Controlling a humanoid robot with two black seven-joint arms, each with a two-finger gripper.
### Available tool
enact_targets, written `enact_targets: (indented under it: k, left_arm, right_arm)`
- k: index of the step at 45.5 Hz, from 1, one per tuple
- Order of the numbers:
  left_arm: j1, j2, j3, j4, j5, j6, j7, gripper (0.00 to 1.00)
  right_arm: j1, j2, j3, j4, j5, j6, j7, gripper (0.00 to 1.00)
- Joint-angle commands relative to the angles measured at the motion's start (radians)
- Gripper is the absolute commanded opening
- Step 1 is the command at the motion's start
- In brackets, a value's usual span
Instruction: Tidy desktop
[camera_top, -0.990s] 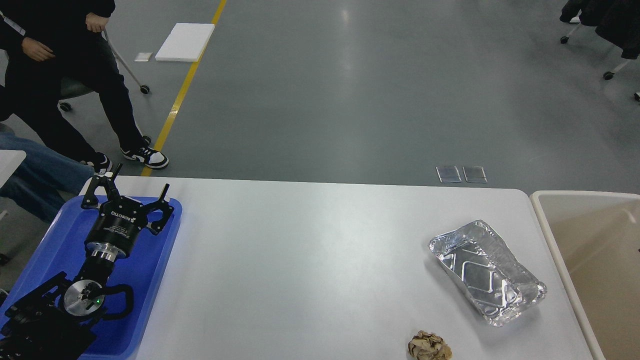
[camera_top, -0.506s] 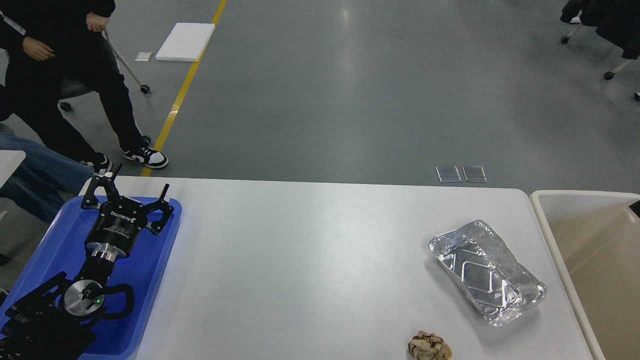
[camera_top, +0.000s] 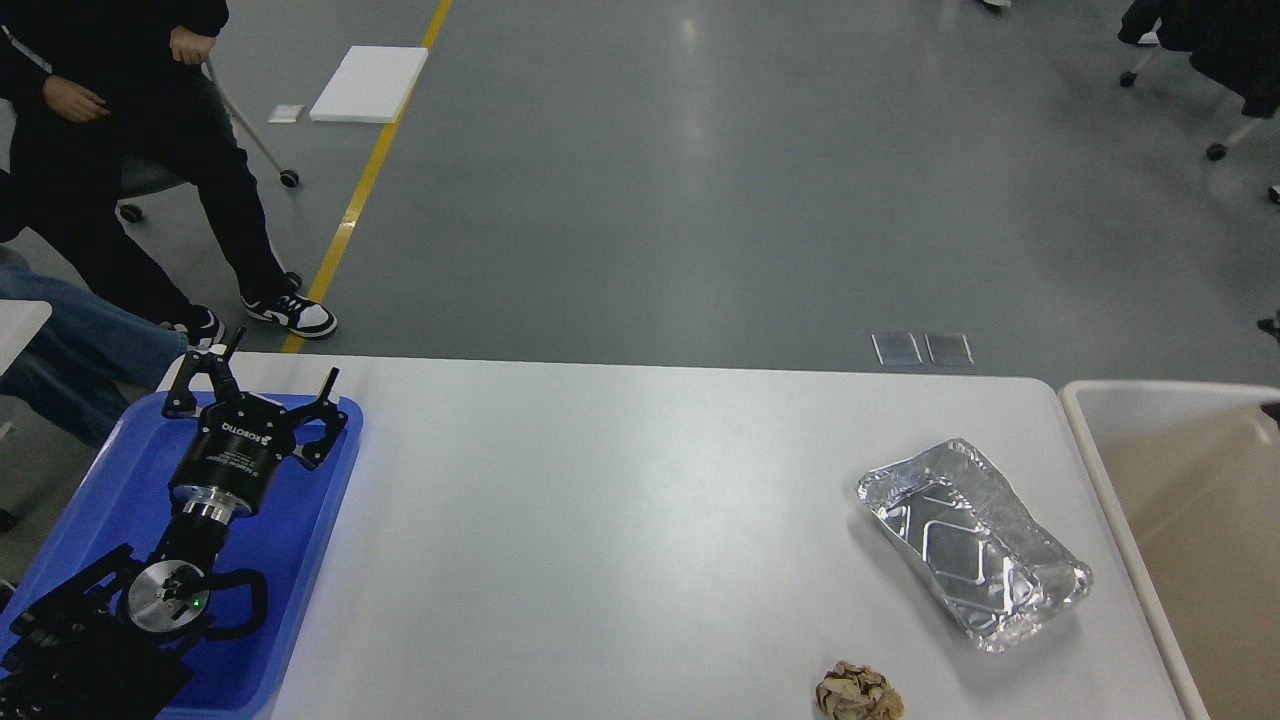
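Note:
The white desktop (camera_top: 620, 520) fills the lower part of the head view. A crumpled aluminium foil tray (camera_top: 970, 545) lies on it at the right. A crumpled brown paper ball (camera_top: 858, 693) lies at the front edge, just left of the foil tray. My left gripper (camera_top: 285, 355) is open and empty, held over the far end of the blue tray (camera_top: 90, 490) at the left. A small dark sliver of my right arm (camera_top: 1272, 410) shows at the right edge over the beige bin; its fingers cannot be made out.
The beige rimmed bin (camera_top: 1105, 470) stands against the desktop's right end. People sit beyond the table's far left corner (camera_top: 120, 180). A white board (camera_top: 370, 85) and a yellow line (camera_top: 365, 180) lie on the grey floor behind.
The dark sliver of my right arm has risen along the right edge over the bin. The left arm, the foil tray and the paper ball have not moved.

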Motion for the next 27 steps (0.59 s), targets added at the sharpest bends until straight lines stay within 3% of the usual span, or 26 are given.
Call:
enact_targets:
  k: [1, 9, 15, 23, 27]
  left_arm:
    - [0.0, 0.0, 0.0, 0.0, 0.0, 0.0, -0.001, 0.99]
    - [0.0, 0.0, 0.0, -0.001, 0.0, 0.0, 0.001, 0.99]
    - [0.0, 0.0, 0.0, 0.0, 0.0, 0.0, -0.001, 0.99]
    - [0.0, 0.0, 0.0, -0.001, 0.0, 0.0, 0.001, 0.99]
    - [0.0, 0.0, 0.0, -0.001, 0.0, 0.0, 0.001, 0.99]
  right_arm:
    - [-0.01, -0.042, 0.195, 0.126, 0.017, 0.012, 0.002, 1.0]
    - [0.013, -0.061, 0.143, 0.197, 0.01, -0.005, -0.003, 1.0]
    - [0.108, -0.15, -0.061, 0.329, -0.007, -0.008, -0.001, 1.0]
    - [0.188, -0.172, -0.172, 0.375, -0.032, -0.002, -0.009, 1.0]
    - [0.29, -0.187, -0.322, 0.399, -0.147, 0.006, -0.017, 1.0]
